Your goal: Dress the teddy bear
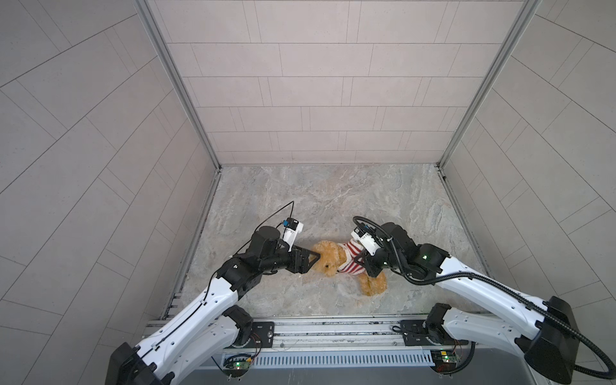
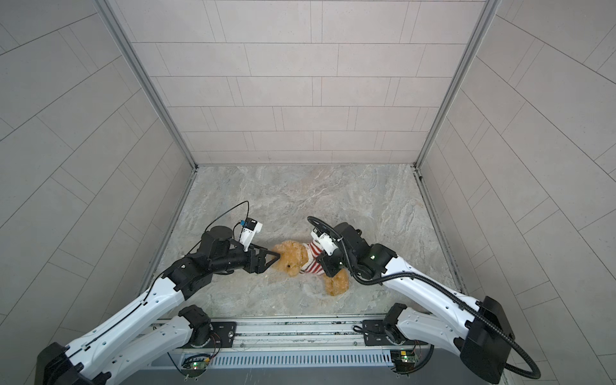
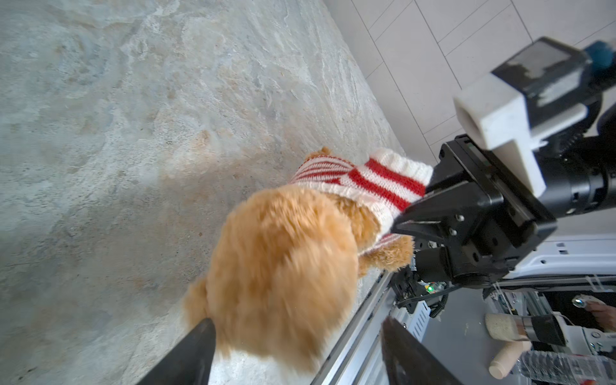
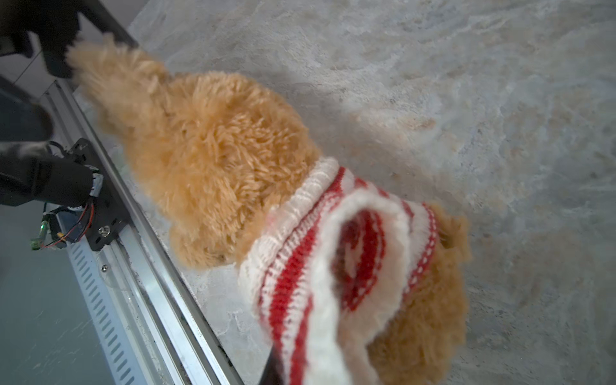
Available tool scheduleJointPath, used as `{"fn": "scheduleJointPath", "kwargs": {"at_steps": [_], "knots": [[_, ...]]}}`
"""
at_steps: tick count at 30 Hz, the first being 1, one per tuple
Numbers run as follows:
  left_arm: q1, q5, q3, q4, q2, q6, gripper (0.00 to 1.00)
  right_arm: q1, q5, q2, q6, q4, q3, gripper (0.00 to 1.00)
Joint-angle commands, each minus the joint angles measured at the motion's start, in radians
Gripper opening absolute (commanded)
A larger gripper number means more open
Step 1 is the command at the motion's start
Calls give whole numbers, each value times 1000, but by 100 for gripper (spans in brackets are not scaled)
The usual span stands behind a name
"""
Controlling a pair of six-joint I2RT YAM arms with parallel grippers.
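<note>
While the right gripper (image 1: 362,258) was clenched on the hem of the striped sweater (image 1: 348,254), probably to pull it down the body, the left gripper (image 1: 318,256) stood spread, with the head of the teddy bear (image 1: 328,262) lying loose between its fingers.

Both top views: cam head mounted high above front rail (image 1: 333,328), angled steeply down and fwd over tabletop (image 1: 333,193) to back wall (image 1: 333,83). Wide, distant, near-identical coverage, slight sideways offset btw them. Teddy bear (image 1: 328,258) at lower centre of frame in each. Left wrist cam: close range, looks along left gripper (image 3: 296,323) over teddy bear toward right gripper (image 3: 400,223). Right wrist cam: v. close, faces opposite way across sweater (image 4: 300,266) toward front rail. Wrist views share teddy bear, sweater, tabletop.
</note>
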Motion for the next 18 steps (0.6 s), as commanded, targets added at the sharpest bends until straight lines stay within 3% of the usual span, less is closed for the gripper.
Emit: {"fn": "scheduleJointPath", "kwargs": {"at_steps": [1, 9, 13, 18], "knots": [[-4, -50, -26, 69, 27, -32, 79, -69, -69, 82, -81, 29, 30, 3], [-5, -115, -50, 164, 43, -101, 77, -140, 91, 289, -186, -8, 148, 32], [-5, -124, -51, 161, 57, -103, 75, -156, 214, 342, -219, -66, 221, 40], [-21, -146, -63, 161, 76, -101, 65, -153, 275, 354, -210, -163, 301, 54]]}}
